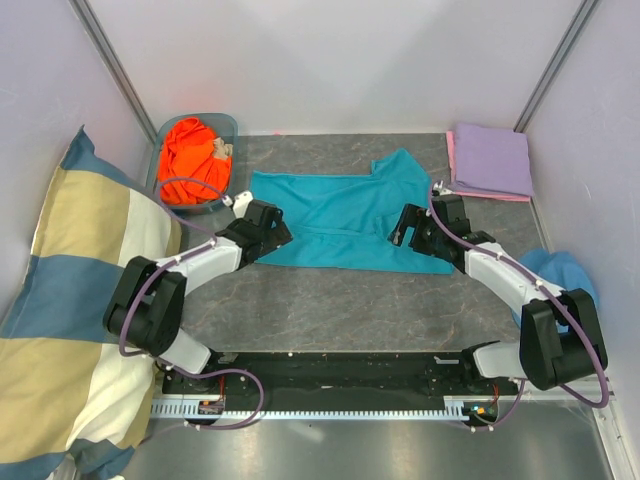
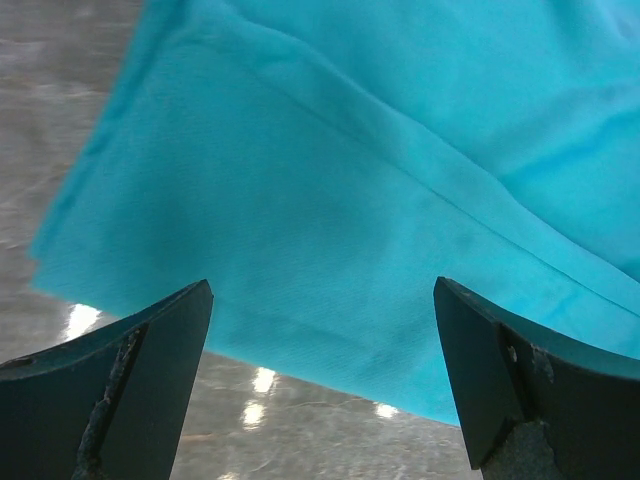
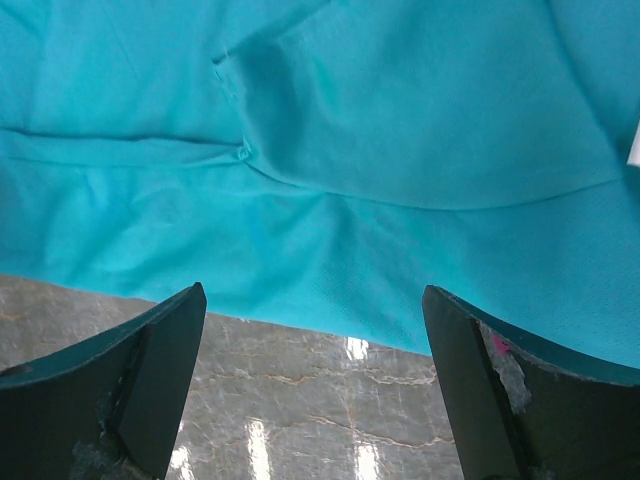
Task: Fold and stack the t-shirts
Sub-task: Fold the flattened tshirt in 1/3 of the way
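Bright, even overhead light fills my workspace, leaving white glare spots on the glossy grey marbled tabletop (image 3: 300,400) below my wrist cameras, whose close dark fingertips (image 2: 140,385) look soft and blurred.

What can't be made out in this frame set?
Top view: pink t-shirt, only an edge shows under the lavender t-shirt.
Top view: blue hat, partly behind the right arm.
Top view: pillow, cut off by the left edge.
Wrist views: teal t-shirt, cut off by the frame edges.
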